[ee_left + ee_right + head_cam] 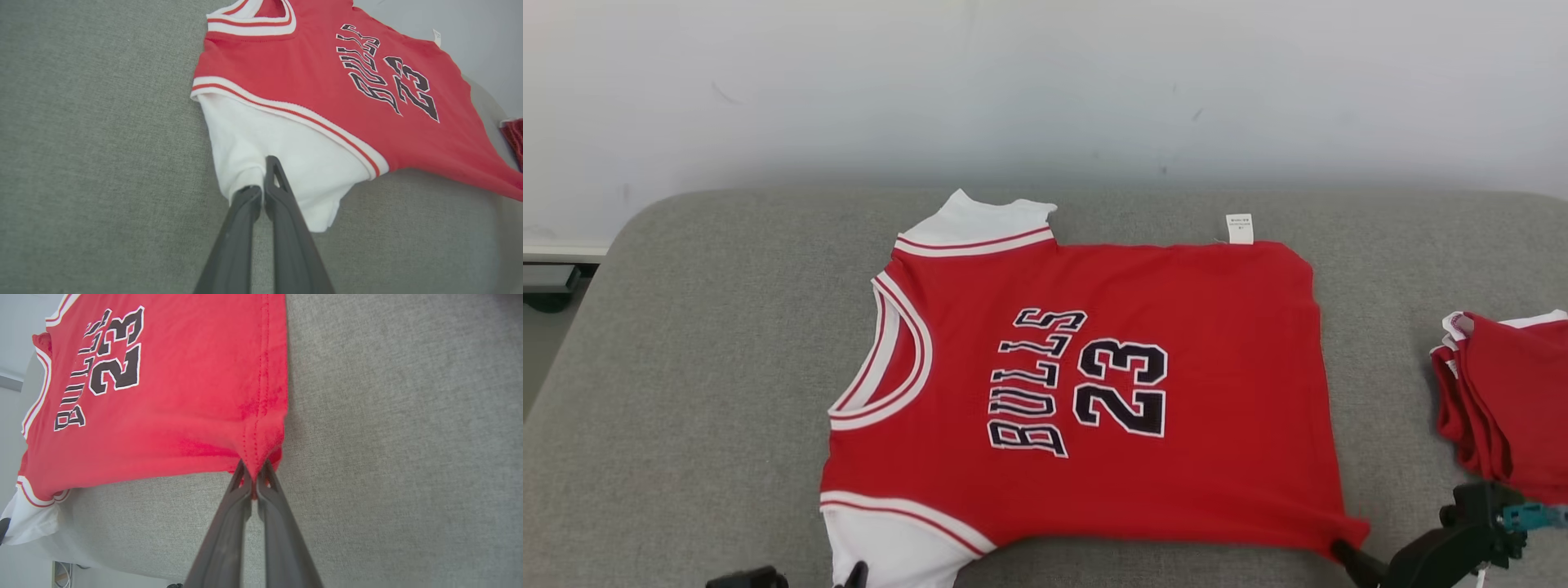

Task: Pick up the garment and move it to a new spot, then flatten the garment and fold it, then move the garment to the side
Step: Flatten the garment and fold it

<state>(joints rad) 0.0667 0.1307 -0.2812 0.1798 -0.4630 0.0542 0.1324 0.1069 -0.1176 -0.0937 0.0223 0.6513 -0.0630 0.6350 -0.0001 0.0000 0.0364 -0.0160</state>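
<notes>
Left gripper [263, 179] clamps the jersey's [1094, 392] white sleeve edge, right gripper [254, 477] its hem corner — bare grey cushion [686, 367] lies leftward.

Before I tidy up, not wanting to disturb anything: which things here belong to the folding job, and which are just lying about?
Job: red jersey; left hand, shut on its white sleeve; right hand, shut on its hem corner.
Lying about: stacked red garments.

Your right hand [253, 470] pinches a garment [1094, 392] corner, fingers tight; your left hand [261, 179] seems clamped on its white sleeve
</notes>
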